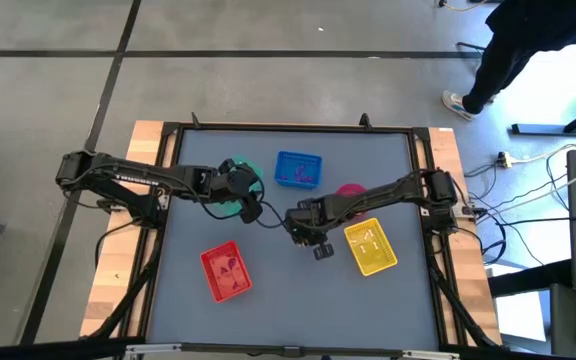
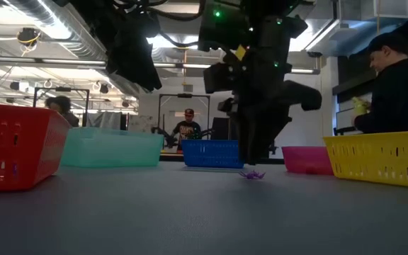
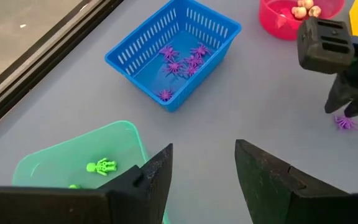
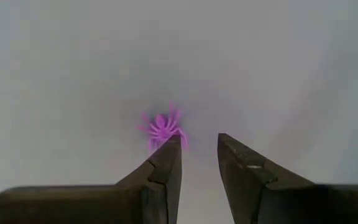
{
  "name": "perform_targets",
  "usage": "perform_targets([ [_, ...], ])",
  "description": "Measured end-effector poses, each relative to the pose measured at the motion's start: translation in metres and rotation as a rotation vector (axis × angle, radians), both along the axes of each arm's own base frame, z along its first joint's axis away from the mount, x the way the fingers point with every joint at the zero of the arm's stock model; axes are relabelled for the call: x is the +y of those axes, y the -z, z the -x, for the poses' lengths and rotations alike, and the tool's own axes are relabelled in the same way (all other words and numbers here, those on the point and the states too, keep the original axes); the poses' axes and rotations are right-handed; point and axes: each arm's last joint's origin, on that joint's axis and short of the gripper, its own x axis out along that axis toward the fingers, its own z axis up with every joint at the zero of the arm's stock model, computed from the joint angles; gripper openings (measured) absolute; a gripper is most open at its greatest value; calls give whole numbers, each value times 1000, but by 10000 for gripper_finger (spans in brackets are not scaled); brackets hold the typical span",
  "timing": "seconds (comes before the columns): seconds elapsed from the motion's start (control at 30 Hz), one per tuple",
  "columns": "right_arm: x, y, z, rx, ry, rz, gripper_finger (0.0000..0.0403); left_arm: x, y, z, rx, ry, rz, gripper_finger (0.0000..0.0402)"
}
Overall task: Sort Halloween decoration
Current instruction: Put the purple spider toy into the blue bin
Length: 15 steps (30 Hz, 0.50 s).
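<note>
- We see the table (image 1: 268, 310) carrying four trays: the red tray (image 1: 227, 271) at 7 o'clock, the yellow tray (image 1: 370, 246) at 4 o'clock, the blue tray (image 1: 298, 169) at 12 o'clock and the green tray (image 3: 73, 158) at 10 o'clock under the left arm. A tray could be nudged if an arm swings low.
- The right gripper (image 4: 197, 146) hangs near the table's centre, its fingers apart and empty. We judge the main risk to be a missed pinch: the purple spider (image 4: 162, 129) lies on the bare table by one fingertip rather than between the two, so closing now could flick it away.
- The left gripper (image 3: 202, 155) waits at 10 o'clock above the green tray, fingers apart, holding nothing. The arms sit near each other, so a carry to the blue tray could bring them into contact.
- The pink bowl (image 3: 288, 18) at 2 o'clock holds pale trinkets (image 3: 303, 9), and more purple spiders (image 3: 182, 62) lie in the blue tray. A drop from height might bounce out.
</note>
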Motion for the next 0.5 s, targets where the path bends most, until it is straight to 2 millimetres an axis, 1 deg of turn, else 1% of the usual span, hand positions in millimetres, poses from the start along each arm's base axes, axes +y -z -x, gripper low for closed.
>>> perform_targets([
  [0.13, 1, 0, 0, 1, -5, -23, 102, 0, 0, 0, 0, 0, 0, 158],
  [0.2, 1, 0, 0, 5, -9, -45, 108, 0, 0, 0, 0, 0, 0, 158],
  [0.3, 2, 0, 1, 12, -9, -70, 130, 0, 0, 0, 0, 0, 0, 158],
  [0.5, 2, 11, -2, 34, -7, -69, 176, 0, 0, 0, 1, 1, 1, 158],
])
